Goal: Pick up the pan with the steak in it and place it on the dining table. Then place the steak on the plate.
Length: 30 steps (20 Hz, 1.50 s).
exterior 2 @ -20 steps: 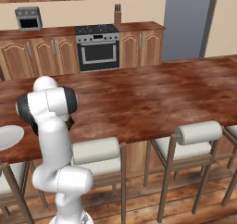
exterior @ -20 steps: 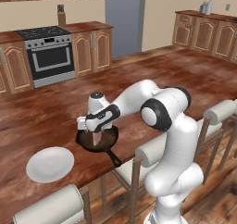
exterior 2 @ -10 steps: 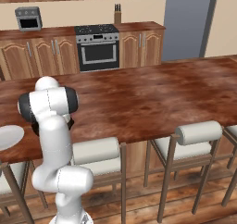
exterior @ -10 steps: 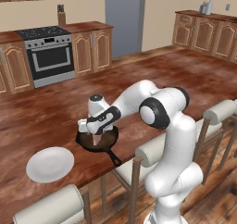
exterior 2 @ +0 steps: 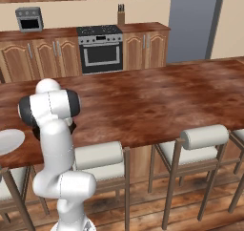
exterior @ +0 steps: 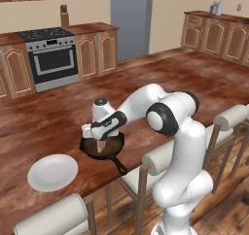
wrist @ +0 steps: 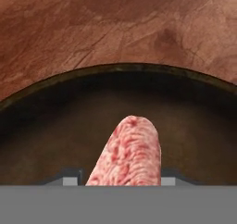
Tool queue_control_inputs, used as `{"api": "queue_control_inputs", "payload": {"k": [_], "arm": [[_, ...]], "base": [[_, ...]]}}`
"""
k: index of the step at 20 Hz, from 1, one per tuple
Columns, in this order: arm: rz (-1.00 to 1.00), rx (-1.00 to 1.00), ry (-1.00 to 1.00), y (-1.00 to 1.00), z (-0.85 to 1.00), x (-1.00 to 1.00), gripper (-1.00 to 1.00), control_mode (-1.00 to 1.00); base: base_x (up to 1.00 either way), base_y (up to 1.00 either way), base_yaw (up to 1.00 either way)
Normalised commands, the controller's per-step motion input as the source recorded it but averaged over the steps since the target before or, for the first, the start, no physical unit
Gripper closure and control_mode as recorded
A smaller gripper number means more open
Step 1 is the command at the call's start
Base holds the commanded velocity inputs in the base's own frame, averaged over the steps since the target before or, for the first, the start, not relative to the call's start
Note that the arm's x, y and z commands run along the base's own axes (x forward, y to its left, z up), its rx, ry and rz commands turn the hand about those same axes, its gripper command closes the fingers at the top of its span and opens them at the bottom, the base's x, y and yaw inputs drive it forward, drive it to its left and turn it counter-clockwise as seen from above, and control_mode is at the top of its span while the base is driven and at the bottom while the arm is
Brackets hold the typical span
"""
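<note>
Since the earlier frame the arm had hardly shifted; the claw [exterior: 100, 144] remained low over the pan [exterior: 103, 148], and its jaws had drawn in around the steak [exterior: 100, 146]. In the left base view the pinkish slab stood between the fingers, its lower end down inside the pan. In the hand view the steak [wrist: 127, 153] rose straight up between the two finger tips [wrist: 70, 180], which sat just beside it on either side, so the claw appeared clamped on the meat. The pan [wrist: 55, 126] rested on the dining table [exterior: 44, 127], handle pointing toward the stools. The plate [exterior: 52, 172] lay on the table near the pan, apart from it.
</note>
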Motion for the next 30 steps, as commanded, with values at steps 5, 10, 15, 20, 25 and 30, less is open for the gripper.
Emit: {"api": "queue_control_inputs", "payload": {"k": [5, 10, 15, 20, 25, 30], "arm": [[-0.03, 0.00, 0.01, 0.01, 0.33, 0.00, 1.00, -1.00], [0.00, 0.00, 0.03, 0.03, 0.55, -0.01, 1.00, -1.00], [0.01, 0.00, 0.03, 0.00, 0.58, -0.20, 1.00, -1.00], [0.07, 0.01, 0.00, 0.03, 0.45, -0.42, 1.00, -1.00], [0.09, 0.01, -0.01, 0.23, 0.12, -0.55, 1.00, -1.00], [0.06, 0.00, -0.03, 0.48, 0.02, -0.52, 1.00, -1.00]], "base": [[0.00, 0.00, 0.00], [0.00, 0.00, 0.00], [0.00, 0.00, 0.00], [0.00, 0.00, 0.00], [0.00, 0.00, 0.00], [0.00, 0.00, 0.00]]}}
